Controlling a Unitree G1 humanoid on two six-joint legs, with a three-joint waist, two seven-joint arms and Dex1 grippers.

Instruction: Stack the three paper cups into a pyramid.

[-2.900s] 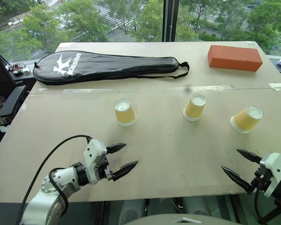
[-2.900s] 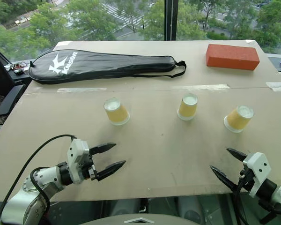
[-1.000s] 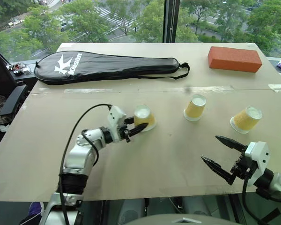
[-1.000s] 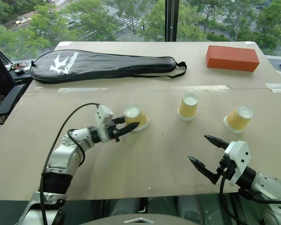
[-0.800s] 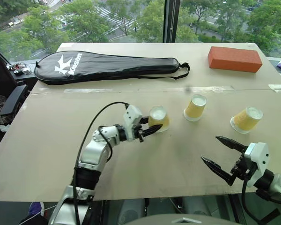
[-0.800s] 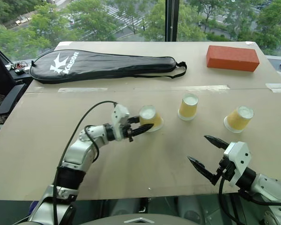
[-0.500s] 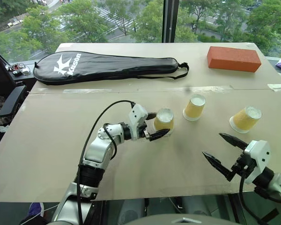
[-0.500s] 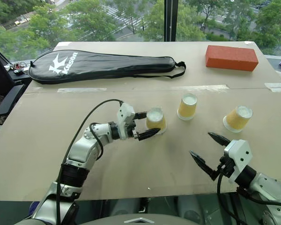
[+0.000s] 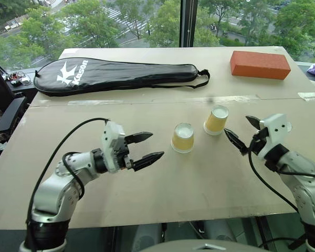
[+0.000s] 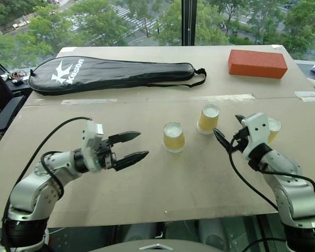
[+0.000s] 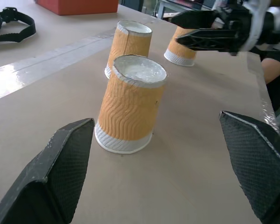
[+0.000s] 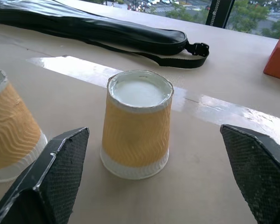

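Base row half built, by the look of it: two of the three paper cups stand inverted near mid-bench, the near cup (image 9: 182, 137) just left of and slightly nearer than the middle cup (image 9: 216, 120), close but not touching. The third cup (image 10: 273, 127) sits to the right, mostly hidden behind the right end effector (image 9: 241, 132). The left end effector (image 9: 143, 147) hovers left of the near cup, fingers spread wide, holding nothing. The right end effector is also spread wide and empty, pointing at the middle cup. The next move is likely a grasp by the right arm; it calls for closing gently on thin paper walls without nudging the neighbour. The bench (image 9: 199, 178) offers open room in front; the racket bag (image 9: 115, 74) and the brick (image 9: 260, 64) lie well clear at the far side. The right bench edge is near the third cup.
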